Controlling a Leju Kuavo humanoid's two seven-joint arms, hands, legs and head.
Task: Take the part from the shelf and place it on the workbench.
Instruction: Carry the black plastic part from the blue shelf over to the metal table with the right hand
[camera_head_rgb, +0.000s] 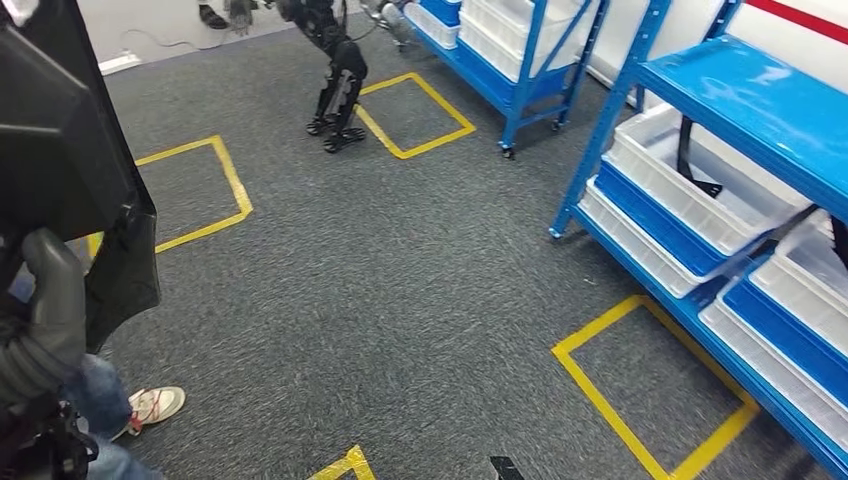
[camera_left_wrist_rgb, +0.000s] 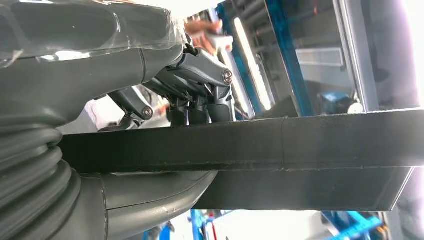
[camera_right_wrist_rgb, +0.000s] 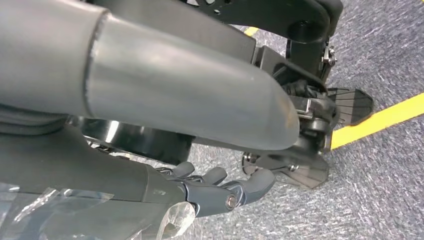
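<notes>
left hand (camera_left_wrist_rgb: 200, 95) grips black part (camera_left_wrist_rgb: 280, 142); right hand (camera_right_wrist_rgb: 220, 192) loose, holds nothing.

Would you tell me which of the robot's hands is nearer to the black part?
Left. The left hand grips the black part, fingers over its edge. The right hand hangs by the robot's side above the carpet, holding nothing.

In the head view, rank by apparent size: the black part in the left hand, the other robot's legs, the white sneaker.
1. Black part, though nearness inflates it.
2. Other robot's legs.
3. White sneaker.
</notes>
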